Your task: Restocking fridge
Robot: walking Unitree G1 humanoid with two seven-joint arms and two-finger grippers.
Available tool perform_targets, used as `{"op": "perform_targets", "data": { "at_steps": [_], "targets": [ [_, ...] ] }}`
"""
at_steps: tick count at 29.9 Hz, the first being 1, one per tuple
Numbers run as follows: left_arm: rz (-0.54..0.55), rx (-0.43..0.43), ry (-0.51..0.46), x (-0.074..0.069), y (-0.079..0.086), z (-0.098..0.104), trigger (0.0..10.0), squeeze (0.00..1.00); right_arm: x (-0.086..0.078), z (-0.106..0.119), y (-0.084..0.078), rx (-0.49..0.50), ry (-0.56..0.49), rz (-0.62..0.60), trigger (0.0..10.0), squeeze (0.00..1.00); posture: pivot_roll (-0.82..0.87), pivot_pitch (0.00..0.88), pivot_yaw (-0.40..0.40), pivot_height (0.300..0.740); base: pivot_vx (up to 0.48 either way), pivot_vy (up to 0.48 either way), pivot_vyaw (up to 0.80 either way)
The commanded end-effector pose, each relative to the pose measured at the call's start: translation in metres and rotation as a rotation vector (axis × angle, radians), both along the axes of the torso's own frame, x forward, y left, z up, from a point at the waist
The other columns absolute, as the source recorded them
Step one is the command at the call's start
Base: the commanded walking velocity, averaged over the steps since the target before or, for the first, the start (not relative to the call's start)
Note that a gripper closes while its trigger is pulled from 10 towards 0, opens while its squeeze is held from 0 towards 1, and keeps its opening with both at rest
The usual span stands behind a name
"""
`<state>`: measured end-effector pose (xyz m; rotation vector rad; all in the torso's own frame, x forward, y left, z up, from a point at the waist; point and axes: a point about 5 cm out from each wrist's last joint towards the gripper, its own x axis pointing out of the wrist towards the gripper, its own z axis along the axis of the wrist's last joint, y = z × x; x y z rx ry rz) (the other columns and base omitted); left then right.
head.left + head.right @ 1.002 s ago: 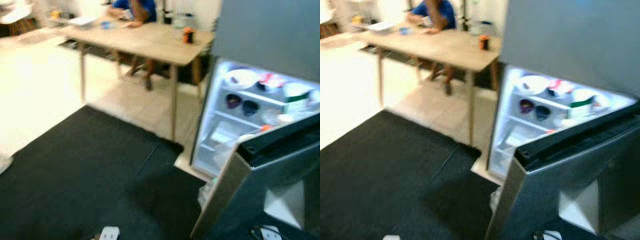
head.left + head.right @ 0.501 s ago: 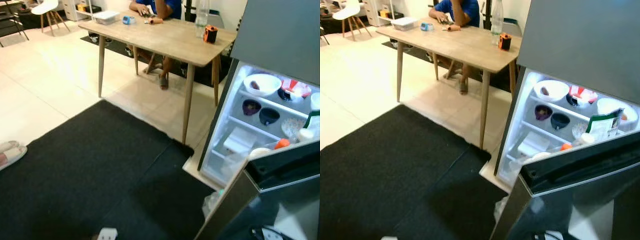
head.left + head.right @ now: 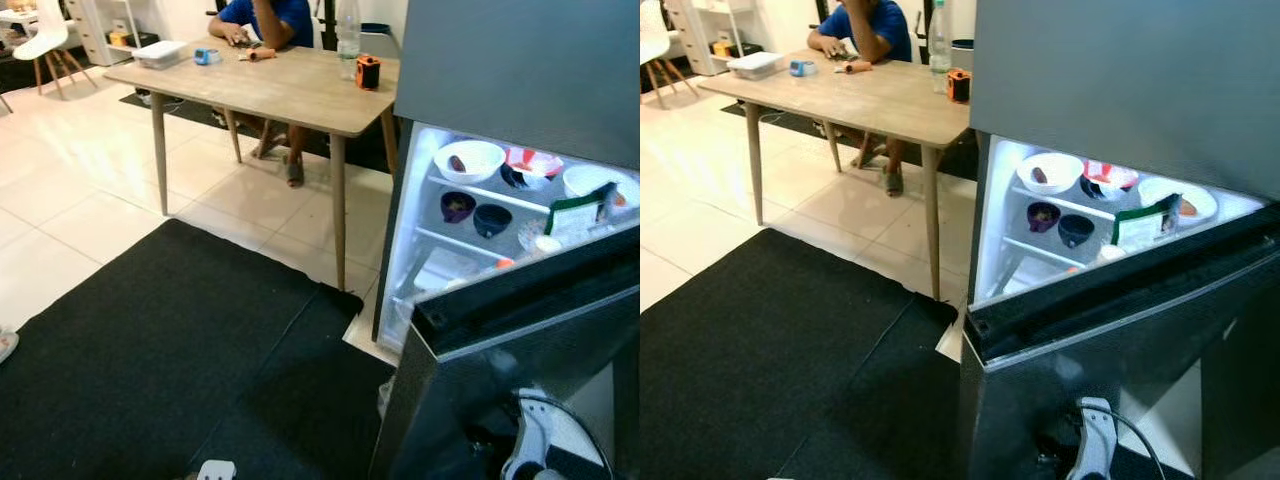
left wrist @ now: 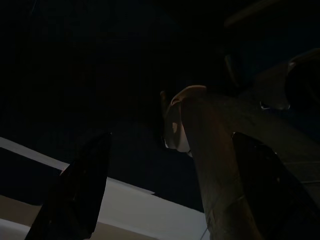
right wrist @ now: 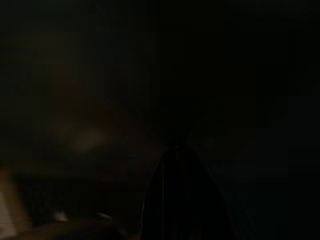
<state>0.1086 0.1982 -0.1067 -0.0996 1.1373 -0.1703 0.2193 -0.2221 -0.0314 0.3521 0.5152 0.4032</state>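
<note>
Fridge (image 3: 520,60) on the right, lower door (image 3: 520,340) swung open toward the near side, interior lit. Black mat (image 3: 170,370) covers the near floor. Wooden table (image 3: 270,85) far left, person (image 3: 262,15) seated behind it. Shelves hold a white bowl (image 3: 469,160), two dark bowls (image 3: 475,212) and a green-and-white carton (image 3: 572,215); its print is unreadable. Left gripper (image 4: 170,195): fingers spread, grasping nothing. Right wrist view too dark, finger state can't be told.
</note>
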Motion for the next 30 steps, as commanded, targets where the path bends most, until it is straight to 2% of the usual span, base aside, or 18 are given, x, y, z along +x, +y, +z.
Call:
{"op": "perform_targets", "data": {
  "at_steps": [1,2,3,5,6,8,9,11,12,13,14,15,18,20,21,23,25,30],
  "targets": [
    [-0.005,0.008,0.041,-0.012,0.005,-0.002,10.0,0.0,0.029,0.027,0.014,0.064,-0.149,0.112,10.0,0.0,-0.09,0.076,-0.008,0.74,0.0,0.0,0.0],
    [-0.005,0.007,0.044,-0.013,0.006,-0.003,10.0,0.0,0.042,0.041,0.022,0.076,-0.218,0.189,10.0,0.0,-0.09,0.082,-0.006,0.74,0.0,0.0,0.0],
    [-0.005,0.007,0.044,-0.013,0.006,-0.003,10.0,0.0,0.042,0.041,0.022,0.076,-0.218,0.189,10.0,0.0,-0.09,0.082,-0.006,0.74,0.0,0.0,0.0],
    [-0.007,0.006,0.048,-0.015,0.006,-0.003,10.0,0.0,0.054,0.055,0.031,0.067,-0.287,0.25,10.0,0.0,-0.09,0.087,-0.006,0.74,0.0,0.0,0.0],
    [-0.008,0.006,0.05,-0.017,0.006,-0.003,10.0,0.0,0.067,0.07,0.041,0.056,-0.356,0.293,10.0,0.0,-0.08,0.092,-0.01,0.74,0.0,0.0,0.0],
    [-0.007,0.003,0.054,-0.02,0.006,-0.004,10.0,0.0,0.09,0.096,0.057,-0.006,-0.476,0.344,10.0,0.0,-0.07,0.11,-0.015,0.74,0.0,0.0,0.0],
    [-0.007,0.003,0.054,-0.02,0.006,-0.004,10.0,0.0,0.09,0.096,0.057,-0.006,-0.476,0.344,10.0,0.0,-0.07,0.11,-0.015,0.74,0.0,0.0,0.0],
    [-0.006,0.0,0.055,-0.024,0.007,-0.004,10.0,0.0,0.112,0.119,0.069,-0.142,-0.565,0.352,10.0,0.0,-0.06,0.126,-0.02,0.74,0.0,0.0,0.0],
    [-0.006,0.0,0.055,-0.024,0.007,-0.004,10.0,0.0,0.112,0.119,0.069,-0.142,-0.565,0.352,10.0,0.0,-0.06,0.126,-0.02,0.74,0.0,0.0,0.0],
    [-0.004,0.0,0.055,-0.025,0.008,-0.004,10.0,0.0,0.124,0.132,0.075,-0.218,-0.612,0.327,10.0,0.0,-0.05,0.13,-0.022,0.74,0.0,0.0,0.0],
    [0.005,0.002,0.054,-0.027,0.011,-0.004,10.0,0.0,0.145,0.162,0.086,-0.3,-0.7,0.252,10.0,0.0,-0.04,0.133,-0.025,0.74,0.0,0.0,0.0],
    [0.005,0.002,0.054,-0.027,0.011,-0.004,10.0,0.0,0.145,0.162,0.086,-0.3,-0.7,0.252,10.0,0.0,-0.04,0.133,-0.025,0.74,0.0,0.0,0.0],
    [0.015,0.008,0.051,-0.028,0.014,-0.004,10.0,0.0,0.162,0.196,0.097,-0.352,-0.795,0.153,10.0,0.0,-0.03,0.133,-0.027,0.74,0.0,0.0,0.0],
    [0.015,0.008,0.051,-0.028,0.014,-0.004,10.0,0.0,0.162,0.196,0.097,-0.352,-0.795,0.153,10.0,0.0,-0.03,0.133,-0.027,0.74,0.0,0.0,0.0],
    [0.025,0.011,0.047,-0.028,0.015,-0.003,10.0,0.0,0.169,0.22,0.101,-0.36,-0.877,0.057,10.0,0.0,-0.02,0.125,-0.035,0.74,0.0,0.0,0.0],
    [0.028,0.012,0.046,-0.028,0.015,-0.003,10.0,0.0,0.17,0.225,0.102,-0.37,-0.9,0.031,10.0,0.0,-0.02,0.125,-0.035,0.74,0.0,0.0,0.0],
    [0.029,0.009,0.045,-0.029,0.014,-0.004,10.0,0.0,0.169,0.22,0.097,-0.504,-0.917,0.002,10.0,0.0,-0.02,0.126,-0.032,0.74,0.0,0.0,0.0],
    [0.02,0.001,0.05,-0.03,0.011,-0.004,10.0,0.0,0.159,0.185,0.081,-0.617,-0.833,-0.011,10.0,0.0,-0.04,0.127,-0.027,0.74,0.0,0.0,0.0]
  ]
}}
